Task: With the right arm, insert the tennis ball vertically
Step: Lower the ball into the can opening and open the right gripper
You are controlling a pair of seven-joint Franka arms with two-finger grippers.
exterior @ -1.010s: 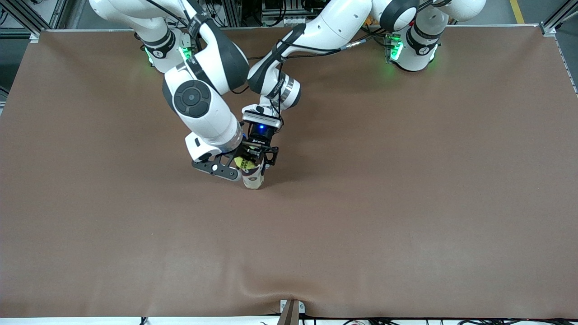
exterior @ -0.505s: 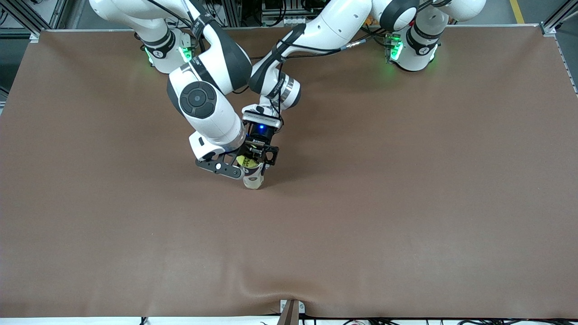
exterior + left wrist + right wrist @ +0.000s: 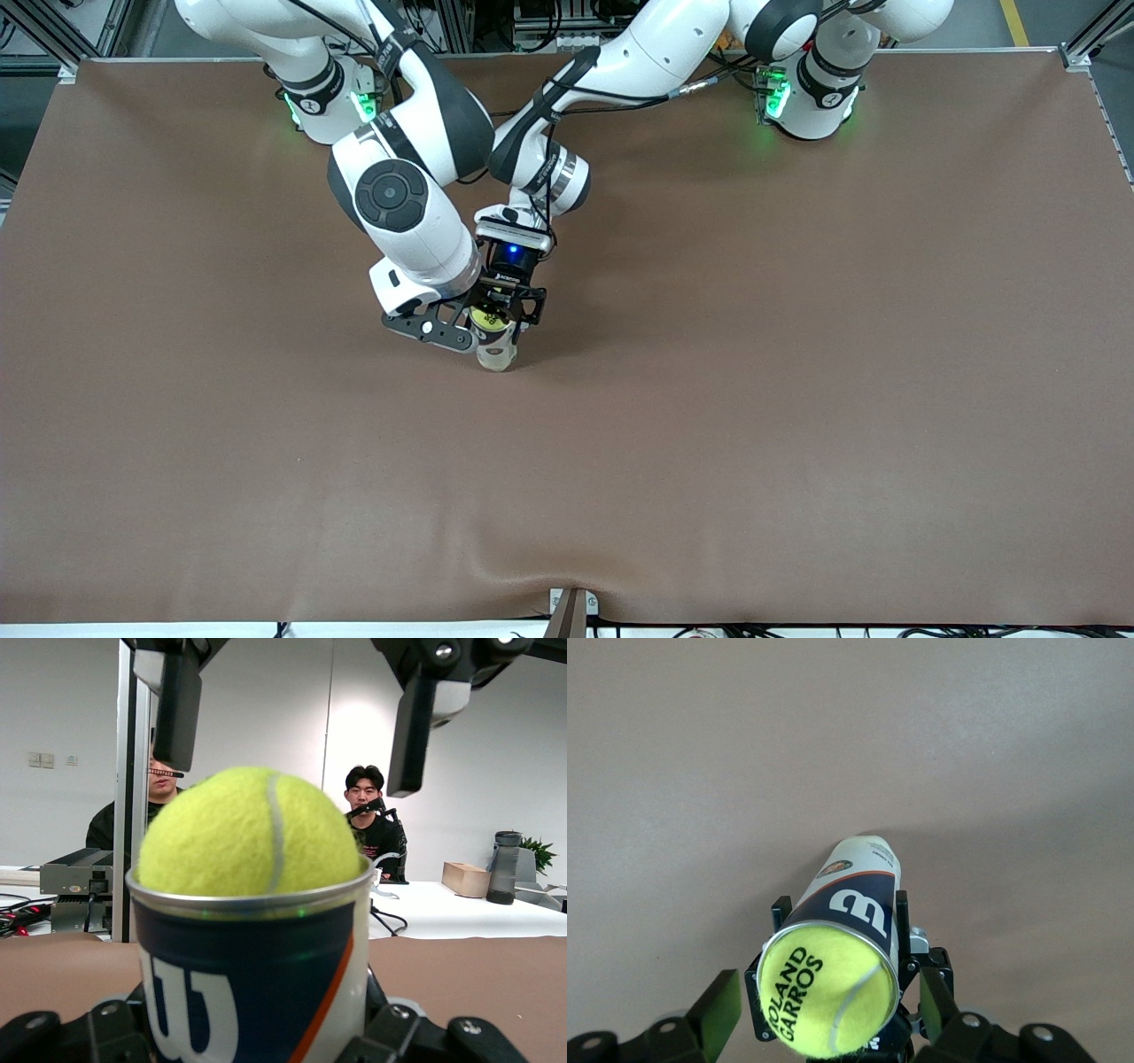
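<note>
the tall tennis ball can (image 3: 496, 350) stands upright on the brown table cover (image 3: 709, 443), about midway along the table and toward the robots' side of it. a yellow tennis ball (image 3: 489, 317) sits in its open mouth, the top half bulging above the metal rim; black lettering on it shows in the right wrist view (image 3: 827, 999). the left gripper (image 3: 512, 321) is clamped round the can's blue and white body just under the rim, holding it steady. the right gripper (image 3: 461, 319) hangs directly over the ball with its fingers (image 3: 177, 709) spread apart, one on either side, clear of the felt. seen from the left wrist, the ball (image 3: 250, 835) fills the can (image 3: 248, 983) opening.
</note>
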